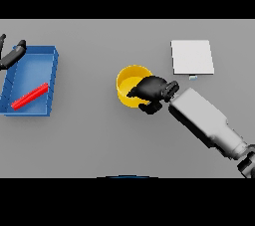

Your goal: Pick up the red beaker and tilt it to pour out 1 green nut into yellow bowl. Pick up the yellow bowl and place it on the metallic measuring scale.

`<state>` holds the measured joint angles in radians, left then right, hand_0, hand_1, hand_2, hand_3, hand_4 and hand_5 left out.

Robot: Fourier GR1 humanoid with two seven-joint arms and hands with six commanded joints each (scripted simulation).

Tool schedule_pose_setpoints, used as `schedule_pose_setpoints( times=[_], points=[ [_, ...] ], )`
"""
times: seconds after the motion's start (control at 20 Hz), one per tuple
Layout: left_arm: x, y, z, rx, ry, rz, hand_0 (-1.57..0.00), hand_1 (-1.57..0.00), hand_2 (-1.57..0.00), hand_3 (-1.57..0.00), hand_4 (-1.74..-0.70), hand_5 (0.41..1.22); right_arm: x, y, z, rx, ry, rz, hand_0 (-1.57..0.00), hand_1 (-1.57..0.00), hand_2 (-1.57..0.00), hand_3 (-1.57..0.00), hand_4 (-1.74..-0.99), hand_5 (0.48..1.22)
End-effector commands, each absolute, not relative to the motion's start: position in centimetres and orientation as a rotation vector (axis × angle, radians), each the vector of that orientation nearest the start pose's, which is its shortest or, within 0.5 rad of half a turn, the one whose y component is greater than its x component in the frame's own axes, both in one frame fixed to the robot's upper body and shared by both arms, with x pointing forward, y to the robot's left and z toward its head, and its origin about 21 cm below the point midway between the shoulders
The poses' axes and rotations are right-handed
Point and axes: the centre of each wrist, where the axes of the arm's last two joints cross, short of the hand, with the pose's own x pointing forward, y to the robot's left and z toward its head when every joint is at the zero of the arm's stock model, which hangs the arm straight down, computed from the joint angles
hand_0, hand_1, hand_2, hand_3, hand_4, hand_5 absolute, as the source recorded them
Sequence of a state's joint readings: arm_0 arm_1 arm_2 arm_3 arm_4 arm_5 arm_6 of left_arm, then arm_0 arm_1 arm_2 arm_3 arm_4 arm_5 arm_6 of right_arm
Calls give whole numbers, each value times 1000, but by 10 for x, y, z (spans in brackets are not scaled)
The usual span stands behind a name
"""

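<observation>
Two steps are looking half finished: the red beaker (30,95) is lying in the blue tray (52,78) at left, the scale (192,56) is waiting far right, and the right hand (152,90) is clenching the yellow bowl's (127,81) near rim; the left hand (12,55) is idling, relaxed.

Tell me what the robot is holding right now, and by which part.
The right hand grips the yellow bowl at its right rim. The left hand holds nothing.
</observation>
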<state>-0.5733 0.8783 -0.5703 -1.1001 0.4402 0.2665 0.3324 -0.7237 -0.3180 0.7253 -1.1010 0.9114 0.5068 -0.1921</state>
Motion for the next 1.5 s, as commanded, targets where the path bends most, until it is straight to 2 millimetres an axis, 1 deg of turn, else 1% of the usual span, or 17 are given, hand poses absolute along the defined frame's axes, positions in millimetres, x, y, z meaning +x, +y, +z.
schedule_pose_setpoints(
  times=[0.0, 0.05, 0.1, 0.2, 0.3, 0.4, 0.45, 0.55, 0.75, 0.85, 0.9, 1.1, 1.25, 1.3, 1.35, 1.4, 1.45],
  points=[
    [352, 348, 99, 585, -1140, -390, 1, 1, 1, 1, -719, 692, 355, -116, 48, -337, -1148, 2210, -750, -693, -476, -351, -1454, 999],
    [352, 347, 98, 582, -1139, -396, 1, 1, 1, 1, -719, 692, 356, -116, 48, -320, -1160, 2206, -914, -869, -695, -456, -1512, 1043],
    [352, 349, 99, 588, -1144, -398, 1, 1, 1, 1, -719, 693, 353, -116, 48, -321, -1156, 2202, -1045, -1009, -870, -574, -1552, 1079],
    [350, 350, 99, 581, -1147, -393, 1, 1, 1, 1, -724, 696, 355, -116, 48, -311, -1175, 2201, -1235, -1211, -1122, -834, -1614, 1130],
    [354, 349, 102, 586, -1144, -389, 1, 1, 1, 1, -725, 698, 355, -119, 51, -329, -1176, 2212, -1356, -1341, -1192, -1041, -1660, 1163],
    [356, 347, 103, 587, -1142, -401, 1, 1, 1, 1, -722, 695, 354, -119, 52, -341, -1186, 2212, -1433, -1424, -1240, -1183, -1689, 1184],
    [356, 347, 102, 582, -1140, -404, 1, 1, 1, 1, -719, 697, 355, -119, 52, -338, -1197, 2207, -1461, -1453, -1264, -1218, -1699, 1191],
    [355, 346, 102, 588, -1143, -406, 1, 1, 1, 1, -719, 695, 353, -118, 50, -357, -1212, 2183, -1500, -1496, -1309, -1254, -1714, 1202],
    [352, 348, 100, 578, -1132, -402, 1, 1, 1, 1, -717, 696, 359, -126, 64, -359, -1236, 2143, -1542, -1540, -1331, -1340, -1730, 1213],
    [352, 346, 102, 581, -1125, -402, 1, 1, 1, 1, -723, 694, 359, -129, 77, -361, -1250, 2117, -1553, -1551, -1344, -1317, -1734, 1216],
    [351, 349, 100, 583, -1125, -401, 1, 1, 1, 1, -724, 693, 358, -133, 83, -353, -1255, 2111, -1556, -1555, -1389, -1284, -1735, 1217],
    [349, 348, 100, 588, -1122, -417, 1, 1, 1, 1, -717, 686, 363, -146, 110, -436, -1293, 2061, -1565, -1565, -1426, -1194, -1739, 1219],
    [350, 346, 101, 586, -1137, -426, 1, 1, 1, 1, -716, 686, 363, -162, 118, -497, -1288, 2025, -1568, -1568, -1497, -1164, -1740, 1220],
    [349, 350, 102, 595, -1136, -413, 1, 1, 1, 1, -718, 686, 363, -164, 119, -505, -1287, 2022, -1559, -1568, -1512, -1163, -1740, 1220],
    [351, 348, 106, 593, -1141, -412, 1, 1, 1, 1, -720, 688, 363, -172, 122, -514, -1283, 2017, -1561, -1569, -1524, -1161, -1740, 1220],
    [350, 346, 104, 589, -1138, -417, 1, 1, 1, 1, -721, 694, 364, -176, 122, -547, -1277, 1998, -1563, -1569, -1526, -1157, -1740, 1220],
    [349, 348, 103, 590, -1132, -411, 1, 1, 1, 1, -723, 698, 367, -182, 129, -565, -1288, 1991, -1565, -1570, -1513, -1155, -1741, 1220]
  ],
)
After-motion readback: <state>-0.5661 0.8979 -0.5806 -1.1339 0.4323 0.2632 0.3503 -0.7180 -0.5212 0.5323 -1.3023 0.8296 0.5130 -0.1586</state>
